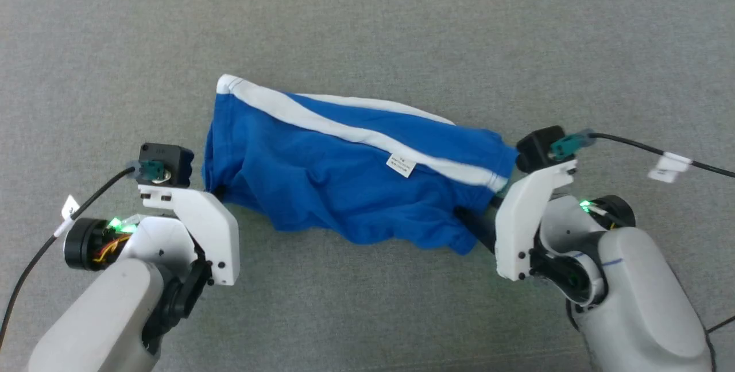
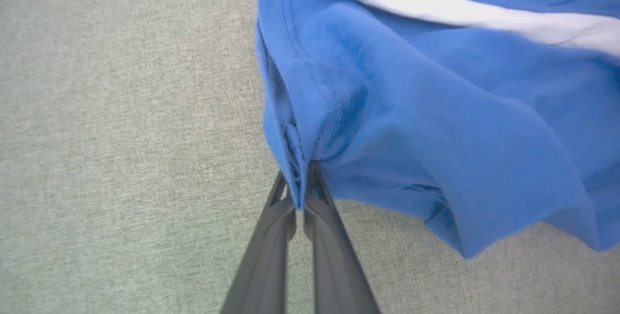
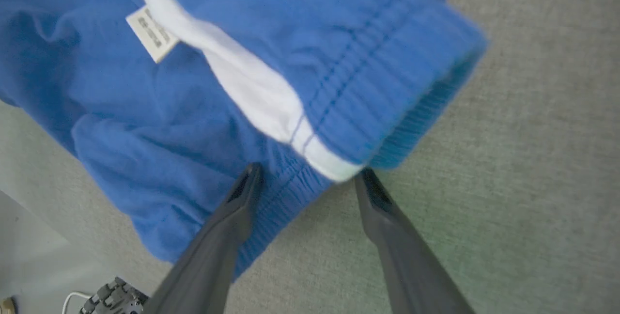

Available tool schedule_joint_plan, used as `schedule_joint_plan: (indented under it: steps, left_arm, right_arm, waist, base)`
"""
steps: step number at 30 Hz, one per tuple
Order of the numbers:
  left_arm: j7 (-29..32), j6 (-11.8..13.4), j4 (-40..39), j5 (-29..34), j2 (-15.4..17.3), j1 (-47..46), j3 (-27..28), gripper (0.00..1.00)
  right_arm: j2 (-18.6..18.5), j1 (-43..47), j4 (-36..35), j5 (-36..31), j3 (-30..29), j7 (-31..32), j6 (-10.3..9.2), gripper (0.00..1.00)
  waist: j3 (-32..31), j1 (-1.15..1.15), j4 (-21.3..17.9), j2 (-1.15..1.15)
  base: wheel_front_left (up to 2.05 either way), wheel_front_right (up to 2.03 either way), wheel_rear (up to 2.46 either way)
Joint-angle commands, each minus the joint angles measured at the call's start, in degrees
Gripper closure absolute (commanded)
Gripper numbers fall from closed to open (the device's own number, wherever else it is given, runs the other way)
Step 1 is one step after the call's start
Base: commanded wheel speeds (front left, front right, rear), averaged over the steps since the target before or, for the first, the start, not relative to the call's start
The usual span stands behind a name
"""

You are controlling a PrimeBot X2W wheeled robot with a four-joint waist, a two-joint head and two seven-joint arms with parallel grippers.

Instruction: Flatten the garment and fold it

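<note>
One garment [image 1: 344, 182]: bright blue shorts, rumpled, with two white bands [image 1: 321, 122] running lengthwise and a white tag [image 1: 402, 165] toward the right end. It spans the grey cloth surface [image 1: 367, 16] between both arms. Left gripper [image 2: 299, 202]: fingers pinched together on a seamed edge at the left end. Right gripper [image 3: 310, 171]: fingers spread wide, ribbed waistband corner between them, nothing clamped.

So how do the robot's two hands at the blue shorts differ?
The left gripper is shut, pinching a blue seam of the garment; the right gripper is open, holding nothing. The left's jaws press together; the right's straddle the waistband corner. Both are long, dark and at opposite ends of it.
</note>
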Motion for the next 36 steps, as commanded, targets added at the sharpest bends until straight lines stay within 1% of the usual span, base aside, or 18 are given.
schedule_joint_plan:
  steps: [1, 4, 7, 8, 9, 11, 16, 20, 24, 30, 32, 35, 36]
  left_arm:
    - [-0.5, -0.3, -0.2, 0.3, -0.1, -0.7, -0.1, 1.0]
    - [-1.0, -0.5, -0.2, 0.2, -0.3, -0.9, -0.1, 1.0]
    - [-1.4, -1.0, 0.1, 0.2, -0.5, -1.0, -0.4, 1.0]
    - [-1.5, -1.1, 0.2, 0.1, -0.6, -1.1, -0.5, 1.0]
    - [-1.7, -1.3, 0.2, 0.0, -0.7, -1.1, -0.5, 1.0]
    - [-1.9, -1.6, 0.5, -0.1, -0.9, -1.1, -0.7, 1.0]
    - [-3.1, -2.1, 1.0, -0.3, -1.0, -0.6, -0.7, 1.0]
    - [-4.3, -1.9, 0.6, -0.5, -1.0, 1.0, -0.7, 1.0]
    - [-5.3, -0.2, -1.4, -0.9, -0.7, 5.4, -0.7, 1.0]
    - [-6.2, 3.2, -6.1, -2.0, -0.4, 14.4, -1.2, 1.0]
    - [-6.1, 4.5, -7.0, -2.7, -0.9, 17.0, -1.5, 1.0]
    - [-6.5, 5.7, -6.8, -3.5, -2.6, 20.0, -2.5, 1.0]
    - [-6.7, 5.8, -6.2, -3.6, -3.2, 20.5, -2.8, 1.0]
  right_arm:
    - [0.0, -1.1, 1.4, -0.4, 0.4, -0.1, -0.11, 0.0]
    - [0.0, -2.3, 5.6, -0.9, 1.8, 0.4, -0.11, 0.0]
    - [0.0, -2.9, 9.7, -1.1, 3.7, 3.1, -0.11, 0.0]
    - [0.0, -3.0, 10.7, -0.8, 4.3, 4.3, -0.11, 0.65]
    - [0.0, -3.1, 11.5, 0.0, 4.6, 5.1, -0.11, 1.0]
    - [0.0, -3.4, 12.3, 0.4, 4.9, 5.9, -0.11, 1.0]
    - [0.0, -4.0, 12.3, 0.9, 4.4, 5.7, -0.11, 1.0]
    - [-0.3, -4.0, 10.5, 1.2, 3.6, 5.3, -0.11, 1.0]
    - [-2.6, -2.4, 7.2, 3.2, 3.8, 6.8, -0.11, 1.0]
    - [-6.9, 2.0, 2.6, 5.6, 2.6, 9.8, -0.11, 1.0]
    - [-7.6, 3.6, 1.9, 5.7, 2.1, 10.6, -0.11, 1.0]
    - [-7.5, 5.9, 1.2, 5.3, 1.1, 10.1, -0.11, 1.0]
    - [-7.2, 6.6, 1.1, 5.1, 0.7, 9.8, -0.11, 0.91]
  waist:
    - [0.5, -0.01, 0.3, 0.0]
    - [0.9, -0.01, 0.6, 0.0]
    - [1.0, -0.01, 1.1, 0.0]
    - [1.0, -0.01, 1.2, 0.0]
    - [0.9, -0.01, 1.4, 0.0]
    - [0.6, -0.01, 1.7, 0.0]
    - [-0.9, -0.01, 2.0, 0.0]
    - [-3.7, -0.01, 2.3, 0.0]
    - [-7.3, -0.01, 2.6, 0.0]
    - [-10.5, -0.01, 3.1, 0.0]
    - [-10.6, -0.01, 3.4, 0.0]
    - [-10.3, -0.01, 3.7, 0.0]
    - [-10.2, -0.01, 3.7, 0.0]
  base:
    - [0.0, 0.0, 0.0]
    - [0.0, 0.0, 0.0]
    - [0.0, 0.0, 0.0]
    - [0.0, 0.0, 0.0]
    - [0.0, 0.0, 0.0]
    - [0.0, 0.0, 0.0]
    - [0.0, 0.0, 0.0]
    - [0.0, 0.0, 0.0]
    - [0.0, 0.0, 0.0]
    - [0.0, 0.0, 0.0]
    - [0.0, 0.0, 0.0]
    - [0.0, 0.0, 0.0]
    - [0.0, 0.0, 0.0]
